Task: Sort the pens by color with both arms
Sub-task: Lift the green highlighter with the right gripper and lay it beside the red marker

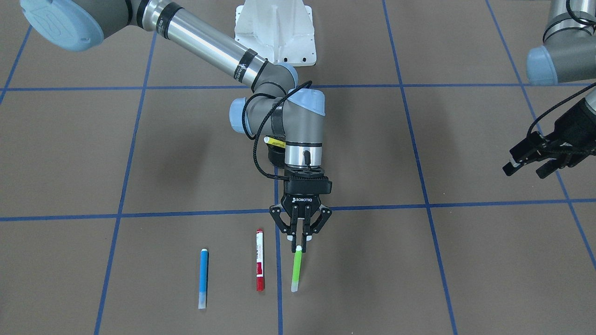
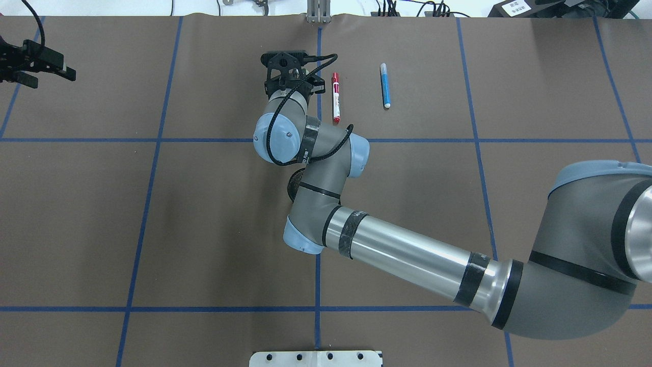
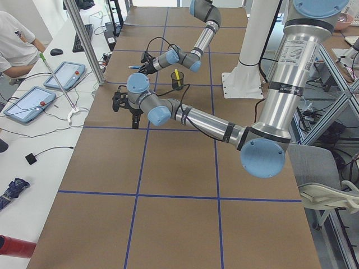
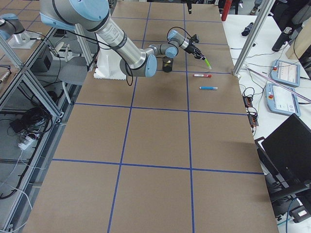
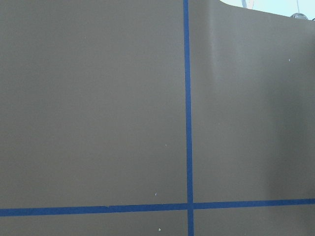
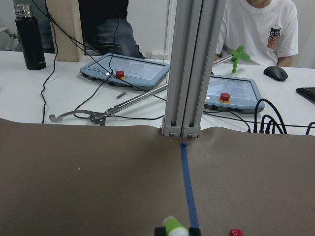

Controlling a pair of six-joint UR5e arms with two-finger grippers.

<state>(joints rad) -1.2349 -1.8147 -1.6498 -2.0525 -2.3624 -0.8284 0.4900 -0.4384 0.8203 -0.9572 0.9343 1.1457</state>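
We see the right gripper point(image 1: 301, 238) pinching the green pen point(image 1: 296, 270) by its top, just beside the red pen point(image 1: 260, 260) and blue pen point(image 1: 203, 278) lying flat; the left gripper point(image 1: 525, 170) hangs well apart, fingers spread.

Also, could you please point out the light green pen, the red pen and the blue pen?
light green pen point(image 1: 296, 271): front-facing view, mid-barrel.
red pen point(image 1: 259, 256): front-facing view, white label.
blue pen point(image 1: 203, 275): front-facing view, blue barrel.

Grey-silver tube arms point(image 1: 205, 44), light-blue joint caps point(image 1: 60, 21), black Robotiq-marked claw point(image 1: 301, 239), looped black cable point(image 1: 254, 145)
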